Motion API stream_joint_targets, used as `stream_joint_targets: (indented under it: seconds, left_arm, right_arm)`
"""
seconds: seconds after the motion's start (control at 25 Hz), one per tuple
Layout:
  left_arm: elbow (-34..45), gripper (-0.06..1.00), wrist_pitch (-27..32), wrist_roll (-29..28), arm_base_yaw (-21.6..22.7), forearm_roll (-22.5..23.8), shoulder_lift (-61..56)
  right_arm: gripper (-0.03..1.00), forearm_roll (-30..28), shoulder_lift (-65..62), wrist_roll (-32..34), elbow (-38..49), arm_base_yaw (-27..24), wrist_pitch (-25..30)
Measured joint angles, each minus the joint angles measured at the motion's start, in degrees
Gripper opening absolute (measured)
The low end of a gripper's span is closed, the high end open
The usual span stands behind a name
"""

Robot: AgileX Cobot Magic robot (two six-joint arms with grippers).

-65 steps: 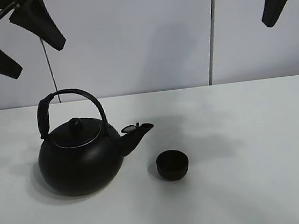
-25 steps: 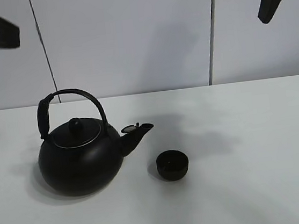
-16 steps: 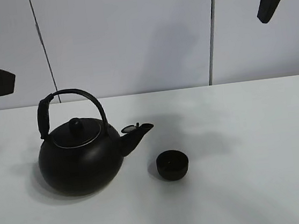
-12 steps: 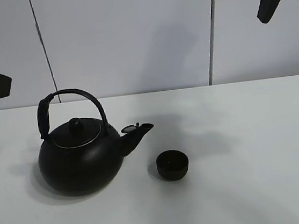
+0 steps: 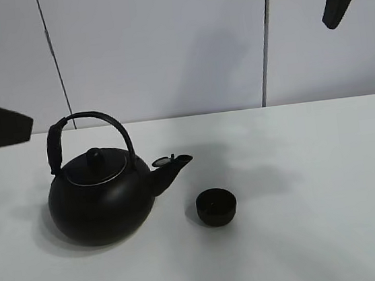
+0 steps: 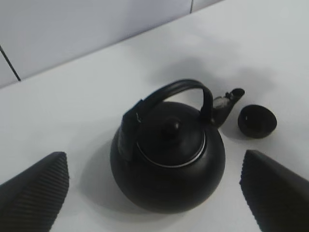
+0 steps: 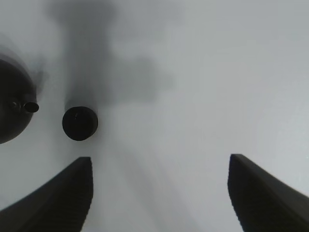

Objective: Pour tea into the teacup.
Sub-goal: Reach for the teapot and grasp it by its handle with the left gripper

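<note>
Well, the left pincer [image 6: 153,158] hangs spread wide with nothing in it. The black kettle [image 6: 169,145] sits on the white worktop [image 6: 72,96], ahead of and below the gap between its fingers [image 6: 38,188]. Just past the kettle's spout, farther from that pincer, stands the teacup [image 6: 257,121], upright and not touching the spout. Only the wrist view shows both fingers; from high up just one pokes in at the edge. The right pincer [image 7: 160,162] hangs high and well apart, its jaws parted and empty, the teacup ahead of it and off to one side.
</note>
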Motion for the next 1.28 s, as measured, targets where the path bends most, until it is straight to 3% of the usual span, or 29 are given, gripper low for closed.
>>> stream_joint_targets:
  seconds: [0.24, 0.56, 1.28]
  left_arm:
    - [-0.14, 0.7, 1.92, -0.12, 0.0, 0.0, 8.38]
    - [-2.81, 0.7, 4.78, -0.12, 0.0, -0.05, 8.95]
    - [-2.93, 0.7, 6.4, -0.47, 0.0, -0.05, 8.95]
  right_arm:
    - [0.54, 0.0, 0.0, 0.0, 0.0, 0.0, 0.0]
    - [0.54, 0.04, 0.0, 0.0, 0.0, 0.0, -1.04]
    - [0.54, 0.04, 0.0, 0.0, 0.05, 0.0, -20.3]
